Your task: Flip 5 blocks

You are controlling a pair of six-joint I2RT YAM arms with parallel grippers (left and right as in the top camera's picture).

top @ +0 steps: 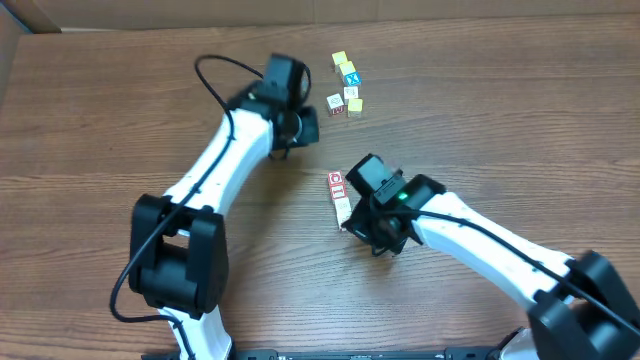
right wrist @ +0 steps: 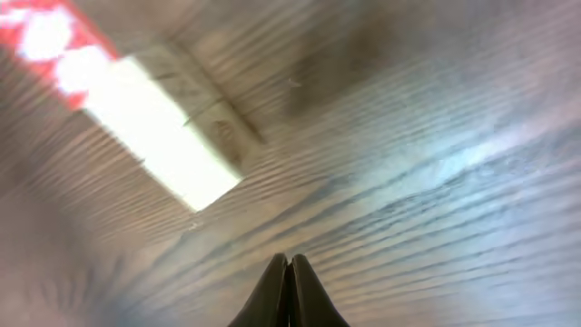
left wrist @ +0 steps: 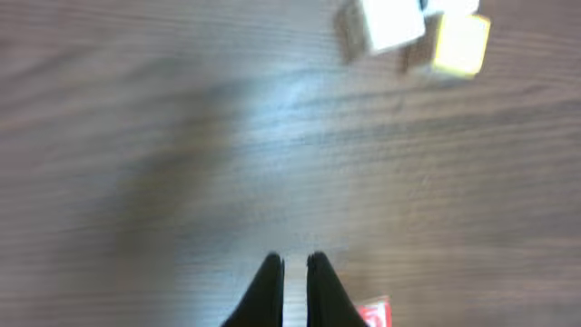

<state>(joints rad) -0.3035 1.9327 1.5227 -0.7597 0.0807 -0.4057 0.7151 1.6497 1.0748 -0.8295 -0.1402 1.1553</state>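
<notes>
A row of blocks (top: 339,196) lies mid-table, red-lettered faces at its far end and pale faces nearer. More small cubes (top: 347,88) cluster at the back, among them a cream block with red marks (top: 334,102). My left gripper (top: 303,127) hovers left of that cluster, shut and holding nothing. In the left wrist view the left gripper (left wrist: 294,262) points over bare wood, with a red-lettered block corner (left wrist: 374,313) beside it. My right gripper (top: 356,228) is shut and empty just right of the row. The right wrist view shows the right gripper (right wrist: 288,261) and the row (right wrist: 150,136) ahead to the left.
Yellow-topped cubes (top: 340,60) and a blue-topped cube (top: 351,79) sit in the back cluster. A white cube (left wrist: 390,23) and a yellow one (left wrist: 458,44) show blurred at the top of the left wrist view. Both arms reach in from the near edge.
</notes>
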